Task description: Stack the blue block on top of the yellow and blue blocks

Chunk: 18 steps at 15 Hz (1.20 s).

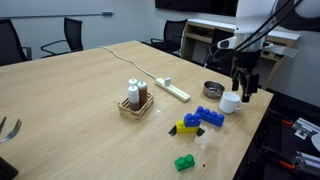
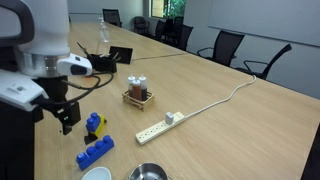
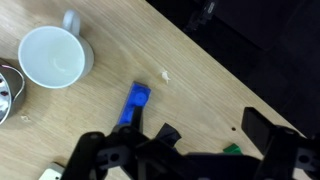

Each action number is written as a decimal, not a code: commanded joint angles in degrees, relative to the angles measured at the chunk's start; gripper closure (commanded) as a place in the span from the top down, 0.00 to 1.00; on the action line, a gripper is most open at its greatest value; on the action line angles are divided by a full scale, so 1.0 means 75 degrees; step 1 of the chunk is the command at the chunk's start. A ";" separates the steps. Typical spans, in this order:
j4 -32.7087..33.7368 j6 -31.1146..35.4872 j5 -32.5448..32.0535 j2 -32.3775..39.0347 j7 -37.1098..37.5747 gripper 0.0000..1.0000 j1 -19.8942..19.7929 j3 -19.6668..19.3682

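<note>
The bright blue block (image 1: 210,116) lies on the wooden table beside the white cup; it also shows in the other exterior view (image 2: 96,152) and in the wrist view (image 3: 135,103), partly hidden by the gripper body. The yellow and blue blocks (image 1: 188,125) stand joined a little past it, seen too in an exterior view (image 2: 93,124); they are hidden in the wrist view. My gripper (image 1: 244,86) hangs above the table near the cup, off to the side of the blocks, and is open and empty in both the exterior view (image 2: 68,117) and the wrist view (image 3: 205,135).
A white cup (image 1: 230,102) and a metal bowl (image 1: 213,89) sit near the table edge. A green brick (image 1: 184,162) lies apart. A power strip (image 1: 172,90) and a wooden basket with bottles (image 1: 135,101) stand mid-table. Office chairs surround the table.
</note>
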 commanded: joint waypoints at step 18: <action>0.0119 0.2791 -0.1078 0.2190 0.0735 1.00 -0.0253 0.0383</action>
